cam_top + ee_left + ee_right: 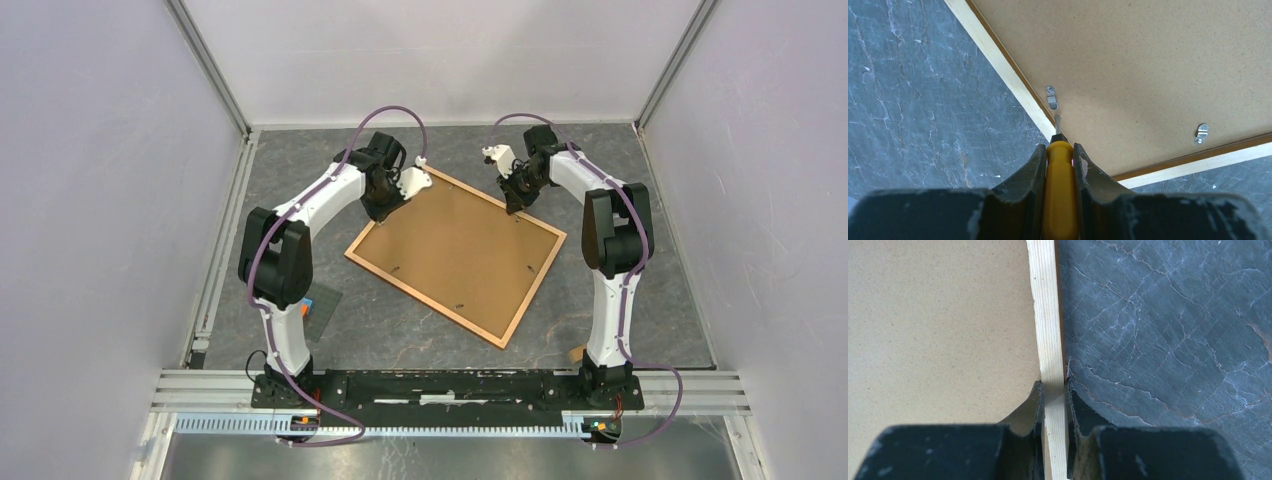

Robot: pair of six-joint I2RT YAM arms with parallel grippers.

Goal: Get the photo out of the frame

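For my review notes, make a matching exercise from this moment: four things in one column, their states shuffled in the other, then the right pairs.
Things:
1. left gripper
2. right gripper
3. frame
4. metal clip

States:
A. lying back side up on the table
B. shut on a yellow-handled screwdriver
C. fixed to the backing board, just ahead of the screwdriver's tip
D. shut on the frame's wooden border

Pairs: 1-B, 2-D, 3-A, 4-C
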